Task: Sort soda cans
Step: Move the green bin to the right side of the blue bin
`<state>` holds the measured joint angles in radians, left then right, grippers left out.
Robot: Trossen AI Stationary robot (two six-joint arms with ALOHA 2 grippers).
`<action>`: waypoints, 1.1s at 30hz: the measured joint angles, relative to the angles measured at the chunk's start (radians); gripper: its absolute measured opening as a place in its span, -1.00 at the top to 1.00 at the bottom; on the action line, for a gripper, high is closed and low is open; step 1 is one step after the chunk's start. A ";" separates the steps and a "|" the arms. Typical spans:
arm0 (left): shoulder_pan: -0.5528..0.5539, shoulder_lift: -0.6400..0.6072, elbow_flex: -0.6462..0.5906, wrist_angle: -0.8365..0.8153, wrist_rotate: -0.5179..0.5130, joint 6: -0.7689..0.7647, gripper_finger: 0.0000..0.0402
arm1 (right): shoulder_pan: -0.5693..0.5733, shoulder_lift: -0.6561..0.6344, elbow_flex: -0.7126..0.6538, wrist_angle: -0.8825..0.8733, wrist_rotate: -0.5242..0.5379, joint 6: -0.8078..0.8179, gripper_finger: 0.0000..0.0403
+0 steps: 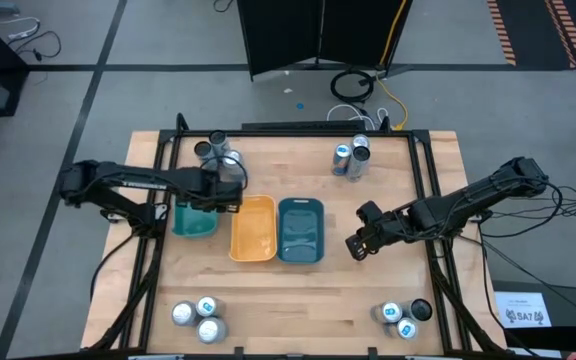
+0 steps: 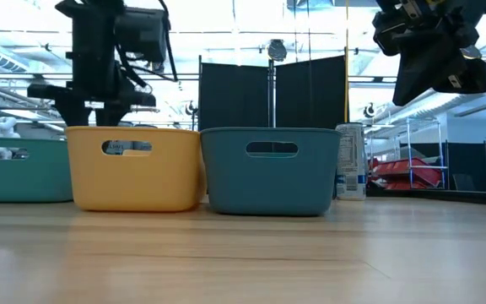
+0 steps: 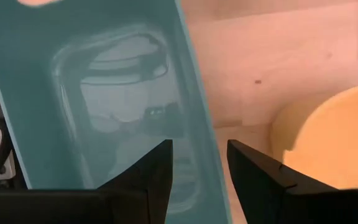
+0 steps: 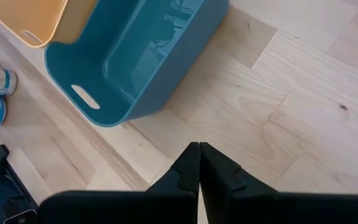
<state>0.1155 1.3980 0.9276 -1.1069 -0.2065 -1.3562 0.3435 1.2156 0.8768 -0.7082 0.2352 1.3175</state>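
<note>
At the near edge of the pale wooden table [image 1: 298, 290], three silver soda cans [image 1: 197, 318] cluster on the left, and silver and dark soda cans [image 1: 404, 317] cluster on the right. Mid-table stand three rectangular plastic bins: light teal [image 1: 194, 221] on the left, yellow [image 1: 254, 228] in the middle, dark teal [image 1: 301, 230] on the right. The left gripper [image 1: 223, 190] hangs over the light teal bin, jaws narrowly parted and empty; glossy reflections show on the bin's floor. The right gripper [image 1: 355, 245] hovers right of the dark teal bin, jaws closed and empty. At the far edge stand three cans [image 1: 216, 150] on the left and blue-marked cans [image 1: 351, 157] on the right.
</note>
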 joint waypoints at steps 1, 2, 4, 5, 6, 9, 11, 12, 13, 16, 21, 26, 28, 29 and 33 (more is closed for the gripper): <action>0.000 0.013 0.000 0.000 0.012 0.000 0.20 | 0.001 0.000 0.000 0.000 0.000 0.004 1.00; 0.000 0.026 0.000 0.000 0.021 0.000 0.22 | 0.002 0.000 0.000 0.000 0.000 0.006 1.00; 0.000 0.051 0.000 0.000 0.026 0.000 0.30 | 0.008 0.000 0.000 0.000 0.000 0.006 1.00; 0.000 0.062 0.000 0.001 0.029 0.000 0.36 | 0.012 0.000 0.000 0.000 0.000 0.006 1.00; 0.000 0.073 0.000 0.001 0.036 0.000 0.43 | 0.015 0.000 0.000 0.000 0.000 0.007 1.00; -0.007 0.095 0.000 0.000 0.049 0.001 0.68 | 0.024 0.000 0.000 0.000 0.000 0.007 1.00; -0.013 0.095 0.000 -0.007 0.049 -0.001 0.87 | 0.028 0.000 0.000 0.000 0.000 0.007 1.00; -0.015 0.092 0.000 -0.016 0.049 0.000 0.93 | 0.029 0.000 0.000 0.000 0.000 0.007 1.00; -0.018 0.085 0.000 -0.024 0.049 0.000 0.94 | 0.030 0.000 0.000 0.000 0.000 0.007 1.00; -0.024 0.057 0.011 -0.108 0.078 -0.025 0.93 | 0.032 0.000 0.000 -0.001 0.000 0.006 1.00; -0.053 -0.025 0.063 -0.209 0.066 -0.076 0.96 | 0.032 0.000 0.000 -0.002 0.003 0.005 1.00; -0.096 -0.120 0.154 -0.259 0.018 -0.127 0.97 | 0.032 0.000 0.000 -0.007 0.005 -0.005 1.00; -0.119 -0.144 0.206 -0.287 0.000 -0.130 0.97 | 0.032 0.000 0.000 -0.012 0.007 -0.007 1.00; -0.131 -0.153 0.234 -0.303 -0.007 -0.130 0.97 | 0.032 0.000 0.000 -0.012 0.007 -0.012 1.00; -0.190 -0.163 0.357 -0.360 -0.062 -0.132 0.97 | 0.031 0.000 0.000 -0.012 0.008 -0.018 1.00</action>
<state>-0.0742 1.2349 1.2842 -1.4673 -0.2682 -1.4880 0.3748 1.2156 0.8768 -0.7200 0.2436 1.2995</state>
